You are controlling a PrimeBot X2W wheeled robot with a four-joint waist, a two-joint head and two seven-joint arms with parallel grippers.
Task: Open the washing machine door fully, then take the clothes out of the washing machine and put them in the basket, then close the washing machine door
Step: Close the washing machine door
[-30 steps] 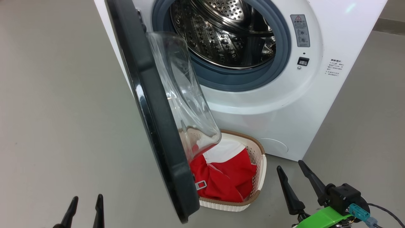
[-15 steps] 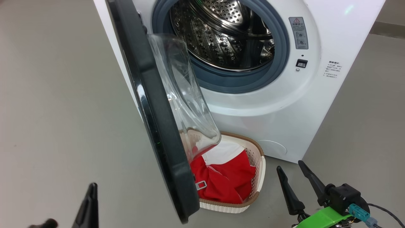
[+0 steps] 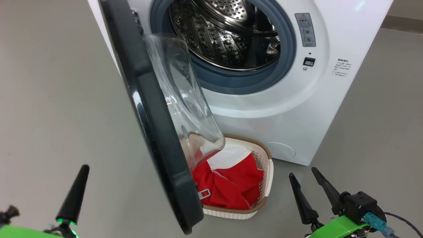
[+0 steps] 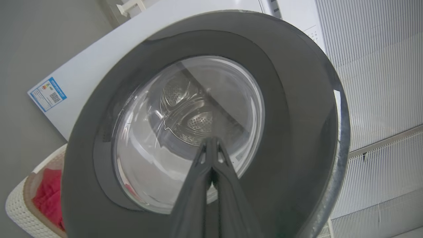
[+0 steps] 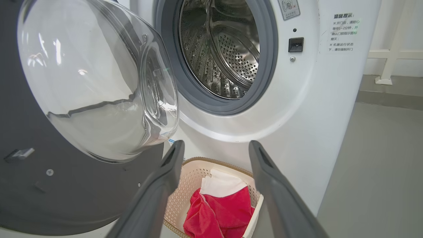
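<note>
Where the door stands: the large round glossy black-rimmed washing machine door [image 3: 155, 132] is swung open to the left, edge-on from my head, and its bulging clear glass bowl window [image 3: 185, 109] faces right, toward the opening.
Washing machine: the big white boxy front-loader [image 3: 284, 109] stands at the far side, its perforated steel drum [image 3: 228, 36] in plain sight inside the grey rubber seal [image 3: 238, 84].
Clothes: the bright red fabric garments with a white panel [image 3: 231, 185] lie bunched in the basket, white part at the far end.
Basket: the small cream-white perforated plastic basket with a brown woven-look rim [image 3: 267, 175] sits on the grey floor [image 3: 49, 99], just in front of the machine; the door's lower edge hides its left side from my head.
Left claw: my left gripper [image 3: 82, 172] is at the near left, left of the door and apart from it. Its two dark fingers are pressed together with nothing between them. From its wrist it [image 4: 210, 142] points at the door's outer face [image 4: 290, 99].
Right claw: my right gripper [image 3: 302, 172] is at the near right, beside the basket, fingers spread wide and empty. From its wrist it [image 5: 216, 145] frames the basket [image 5: 185, 188] and the clothes [image 5: 218, 215].
</note>
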